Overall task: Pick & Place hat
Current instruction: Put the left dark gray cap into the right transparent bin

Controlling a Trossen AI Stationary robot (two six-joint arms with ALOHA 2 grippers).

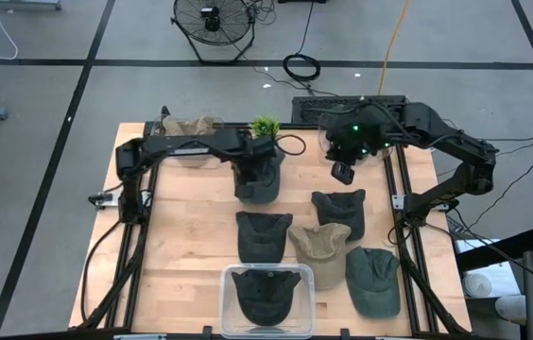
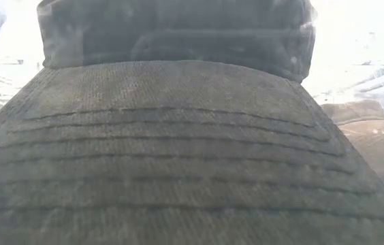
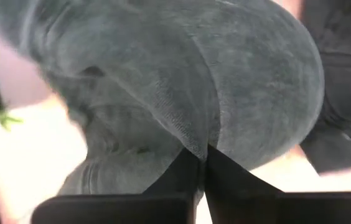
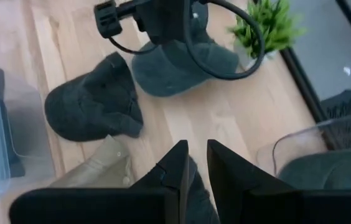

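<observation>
Upper centre of the high view: left gripper [image 1: 255,162] is pinched on the dark grey hat [image 1: 258,179], fingers [image 3: 191,171] closed tight on a fold of the crown, so this looks like the lift or carry step. Hat hangs crumpled beside the small green plant [image 1: 265,126], soft brushed fabric, seams visible. Next move likely needs a carry down-frame to the clear bin [image 1: 232,280] at bottom centre, which holds one hat. Right gripper [image 1: 344,171] hovers upper right, jaws narrow, empty
</observation>
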